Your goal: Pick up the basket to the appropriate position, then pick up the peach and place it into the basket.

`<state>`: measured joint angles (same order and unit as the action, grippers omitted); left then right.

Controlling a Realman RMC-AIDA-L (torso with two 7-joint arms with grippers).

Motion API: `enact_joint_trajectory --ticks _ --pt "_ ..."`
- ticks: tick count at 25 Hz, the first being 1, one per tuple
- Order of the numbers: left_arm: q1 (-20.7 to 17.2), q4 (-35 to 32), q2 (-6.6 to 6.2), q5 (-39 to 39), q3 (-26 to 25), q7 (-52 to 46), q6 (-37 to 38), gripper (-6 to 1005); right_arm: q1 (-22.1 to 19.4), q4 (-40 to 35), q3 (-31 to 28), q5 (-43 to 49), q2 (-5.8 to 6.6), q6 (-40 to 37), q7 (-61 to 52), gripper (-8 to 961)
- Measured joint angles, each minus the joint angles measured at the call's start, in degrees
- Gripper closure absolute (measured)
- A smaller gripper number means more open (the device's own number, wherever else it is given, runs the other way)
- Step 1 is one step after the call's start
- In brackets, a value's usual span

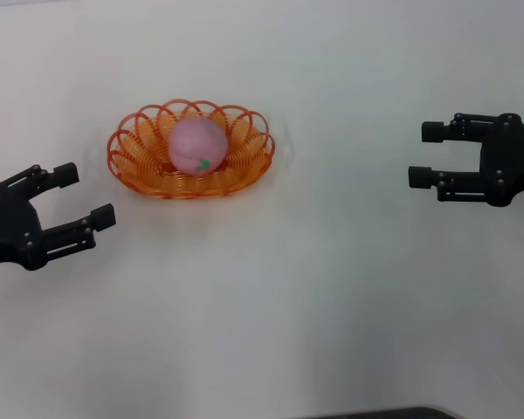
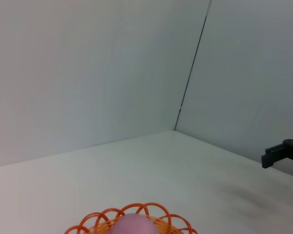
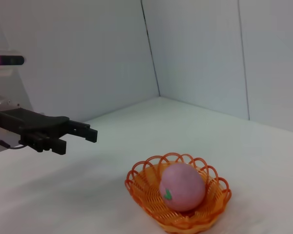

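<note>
The orange wire-loop basket (image 1: 143, 166) stands on the white table, left of centre. The pink peach (image 1: 196, 145) with its green leaf mark lies inside it. My left gripper (image 1: 86, 197) is open and empty, on the left, a little nearer than the basket and apart from it. My right gripper (image 1: 425, 154) is open and empty at the right, far from the basket. The right wrist view shows the basket (image 3: 140, 187), the peach (image 3: 182, 185) in it and the left gripper (image 3: 86, 133) beyond. The left wrist view shows the basket rim (image 2: 100, 219), the peach top (image 2: 134, 226) and the right gripper's fingers (image 2: 275, 154) farther off.
The white table (image 1: 314, 288) spreads around the basket. White walls meet in a corner behind it (image 2: 178, 114). A dark edge (image 1: 393, 414) shows at the front of the table.
</note>
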<state>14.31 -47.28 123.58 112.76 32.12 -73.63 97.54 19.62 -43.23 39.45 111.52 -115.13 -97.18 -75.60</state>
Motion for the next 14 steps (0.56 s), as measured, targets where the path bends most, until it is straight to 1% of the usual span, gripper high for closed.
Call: enact_joint_trajectory --ticks 5,14 --pt "-0.1 0.0 0.05 0.0 0.1 0.1 0.0 139 0.4 0.0 0.0 0.1 0.0 0.1 0.0 187" --pt "0.0 0.0 0.24 0.9 0.3 0.0 0.2 139 0.8 0.1 0.4 0.7 -0.59 1.4 0.0 187"
